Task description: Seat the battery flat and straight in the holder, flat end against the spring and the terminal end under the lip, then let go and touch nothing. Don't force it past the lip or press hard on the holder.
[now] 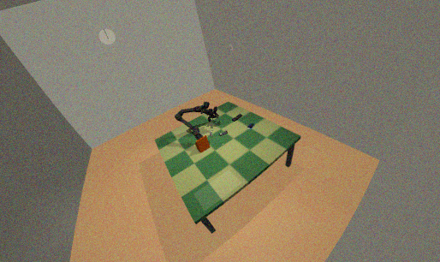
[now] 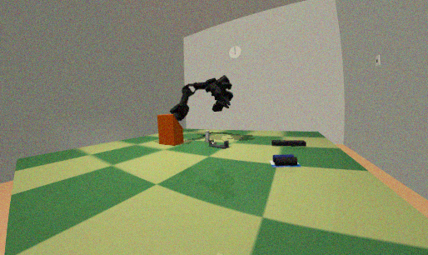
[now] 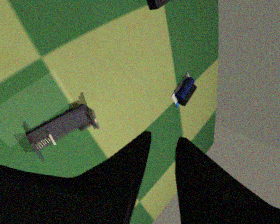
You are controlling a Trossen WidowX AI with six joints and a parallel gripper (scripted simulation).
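The dark grey holder (image 1: pixel 222 133) (image 2: pixel 219 145) (image 3: pixel 61 125) lies on the checkered table; its pale spring shows at the lower left end in the wrist view. A small pale upright piece (image 1: pixel 211 133) (image 2: pixel 207 137) stands close beside the holder in the top and exterior views. It may be the battery, but it is too small to tell; it does not show in the wrist view. No battery shows in the holder. My gripper (image 1: pixel 215 115) (image 2: pixel 222 107) (image 3: pixel 163 140) is high above the table, its fingers a narrow gap apart with nothing between them.
An orange block (image 1: pixel 202 144) (image 2: pixel 168 129) stands by the arm's base. A dark blue and black object (image 1: pixel 251 126) (image 2: pixel 285 160) (image 3: pixel 185 91) rests on a blue and white base. A black bar (image 1: pixel 237 117) (image 2: pixel 288 143) (image 3: pixel 157 3) lies farther back.
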